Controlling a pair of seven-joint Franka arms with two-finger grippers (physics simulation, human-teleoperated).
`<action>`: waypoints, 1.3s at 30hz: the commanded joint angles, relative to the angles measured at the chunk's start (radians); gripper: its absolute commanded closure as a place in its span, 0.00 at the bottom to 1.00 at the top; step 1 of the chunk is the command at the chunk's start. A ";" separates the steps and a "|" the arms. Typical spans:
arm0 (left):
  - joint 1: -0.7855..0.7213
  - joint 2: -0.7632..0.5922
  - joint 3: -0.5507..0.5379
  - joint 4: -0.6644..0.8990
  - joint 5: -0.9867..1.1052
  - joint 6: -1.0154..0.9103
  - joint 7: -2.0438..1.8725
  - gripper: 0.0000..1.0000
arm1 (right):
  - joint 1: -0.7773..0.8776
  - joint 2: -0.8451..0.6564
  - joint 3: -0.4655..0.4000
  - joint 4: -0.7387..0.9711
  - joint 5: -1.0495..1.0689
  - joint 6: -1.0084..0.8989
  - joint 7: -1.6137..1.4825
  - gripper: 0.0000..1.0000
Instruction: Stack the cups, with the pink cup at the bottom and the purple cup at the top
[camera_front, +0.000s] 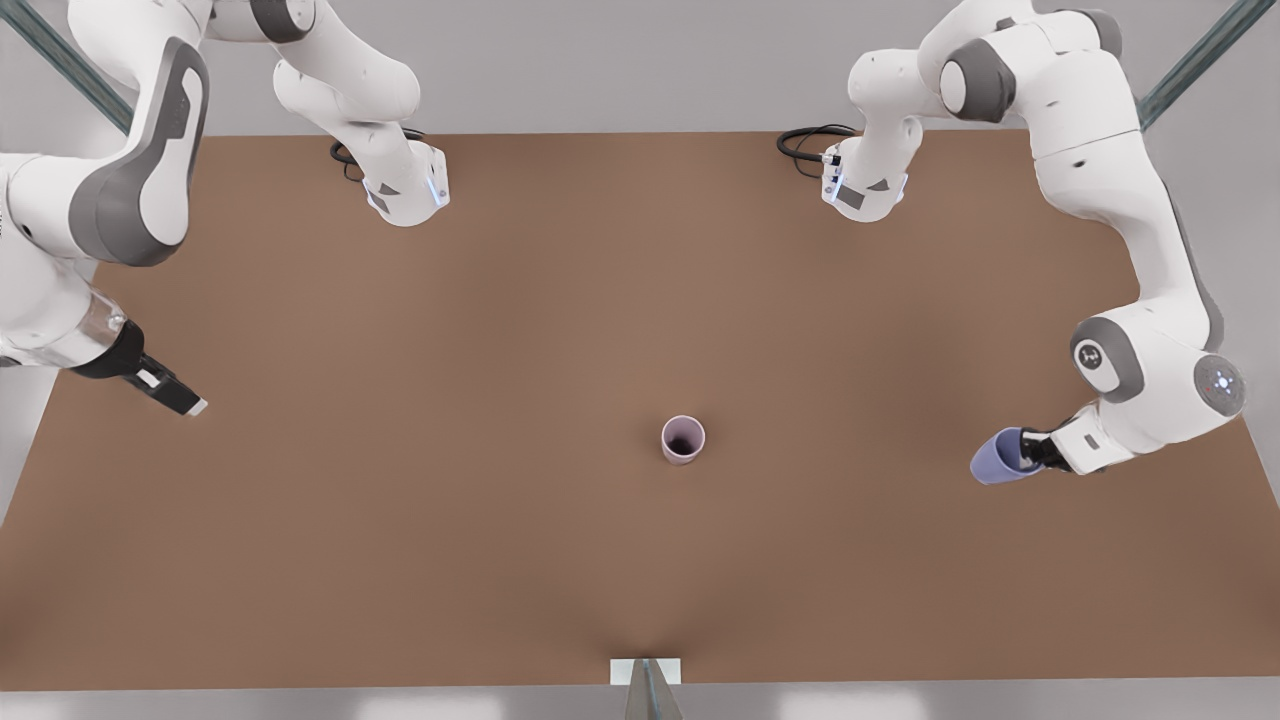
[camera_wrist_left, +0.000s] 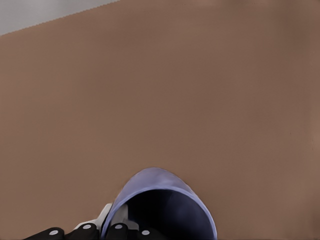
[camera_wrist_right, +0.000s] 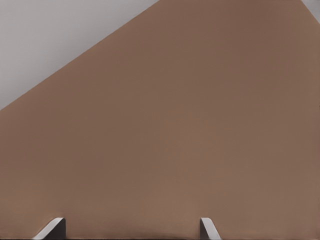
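Purple cup in hand, pink cup waiting mid-table

Your left tool (camera_front: 1035, 452) sits at the front view's right, pinching the purple cup (camera_front: 998, 458) by its rim, one finger inside the mouth and one outside. The cup hangs tilted well over, mouth toward the arm, base toward the middle of the table (camera_front: 500, 350). In the left wrist view you see the purple cup (camera_wrist_left: 160, 205) right at the fingers, dark hollow facing the camera.

The pink cup (camera_front: 683, 440) stands upright, mouth up, a little right of the table's centre, well apart from the purple cup and clear all round.

Your right tool (camera_front: 180, 395) waits at the front view's left over bare table, its fingers spread with nothing between them.

Judging by looks, both cups are light, stiff and smooth-walled, so expect a rim pinch to swivel if you jerk. A grip on the wall near the rim suits nesting, since it leaves the base free to enter. Level the purple cup upright, carry it over the pink mouth, and lower gently; a nudge could tip the pink cup
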 joint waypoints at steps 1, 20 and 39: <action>-0.075 -0.002 -0.006 0.046 -0.014 -0.266 -0.397 0.79 | 0.004 0.006 0.002 0.004 -0.004 -0.096 -0.545 0.00; -0.311 0.173 -0.359 0.287 -0.051 -0.037 -1.341 0.79 | 0.015 0.038 0.002 0.061 -0.002 -0.060 -0.545 0.00; -0.325 0.190 -0.356 0.273 0.067 -0.098 -1.315 0.79 | 0.018 0.036 0.002 0.068 -0.005 -0.059 -0.546 0.00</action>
